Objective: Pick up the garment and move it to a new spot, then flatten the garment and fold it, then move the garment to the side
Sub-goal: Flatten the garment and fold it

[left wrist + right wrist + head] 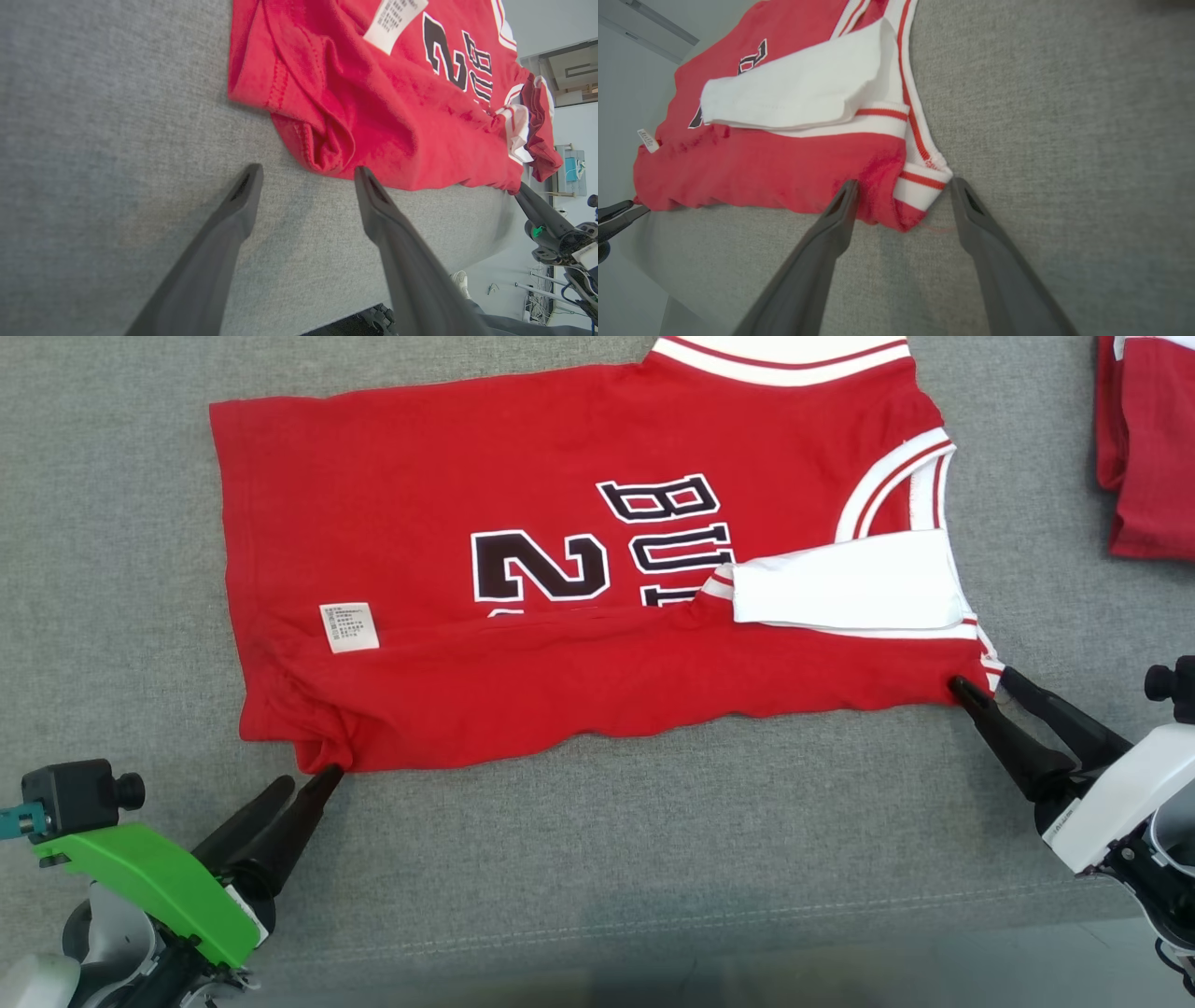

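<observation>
The garment (523,644) is a red basketball jersey with white trim, black lettering and a white care label, lying sideways on the grey cloth surface (653,840), its near long edge folded up over itself. My left gripper (308,784) stands open at the jersey's near-left hem corner; in the left wrist view the bunched hem corner (322,154) lies just past my open left gripper (308,175). My right gripper (980,683) is open at the near-right shoulder corner; in the right wrist view the striped shoulder corner (920,184) sits between the open fingertips of my right gripper (903,184).
Another red and white garment (1144,448) lies at the far right edge of the surface. The surface's front edge (747,924) runs below my grippers, with pale floor beyond it at the lower right. Bare grey cloth lies left of the jersey.
</observation>
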Tool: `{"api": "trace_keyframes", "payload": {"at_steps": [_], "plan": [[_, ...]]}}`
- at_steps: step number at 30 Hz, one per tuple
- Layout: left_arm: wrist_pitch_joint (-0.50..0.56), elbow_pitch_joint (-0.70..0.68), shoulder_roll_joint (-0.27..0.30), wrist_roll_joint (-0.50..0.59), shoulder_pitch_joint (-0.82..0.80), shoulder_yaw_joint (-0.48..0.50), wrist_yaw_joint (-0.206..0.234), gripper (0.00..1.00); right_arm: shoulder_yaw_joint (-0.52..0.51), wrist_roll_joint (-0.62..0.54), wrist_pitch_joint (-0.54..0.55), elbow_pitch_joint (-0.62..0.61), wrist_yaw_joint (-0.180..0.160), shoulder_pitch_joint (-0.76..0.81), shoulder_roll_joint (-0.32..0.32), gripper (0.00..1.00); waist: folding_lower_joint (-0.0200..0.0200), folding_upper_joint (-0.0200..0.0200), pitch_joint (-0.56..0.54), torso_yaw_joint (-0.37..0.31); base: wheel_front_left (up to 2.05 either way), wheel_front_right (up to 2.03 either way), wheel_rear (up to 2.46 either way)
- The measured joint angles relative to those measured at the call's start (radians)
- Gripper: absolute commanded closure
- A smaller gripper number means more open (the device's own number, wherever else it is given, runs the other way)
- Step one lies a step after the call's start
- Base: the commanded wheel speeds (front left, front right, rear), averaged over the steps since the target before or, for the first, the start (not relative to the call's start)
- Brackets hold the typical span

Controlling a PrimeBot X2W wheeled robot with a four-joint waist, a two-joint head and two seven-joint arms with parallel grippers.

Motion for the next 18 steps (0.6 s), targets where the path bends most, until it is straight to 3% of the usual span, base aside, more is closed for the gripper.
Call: {"api": "trace_keyframes", "payload": {"at_steps": [18], "plan": [[0.008,0.037,-0.015,0.024,-0.072,-0.015,0.018,0.0,0.018,-0.008,0.001,-0.002,0.0,-0.015,0.02,0.0,0.0,0.0,0.012,-0.028,0.0,0.0,0.0]]}}
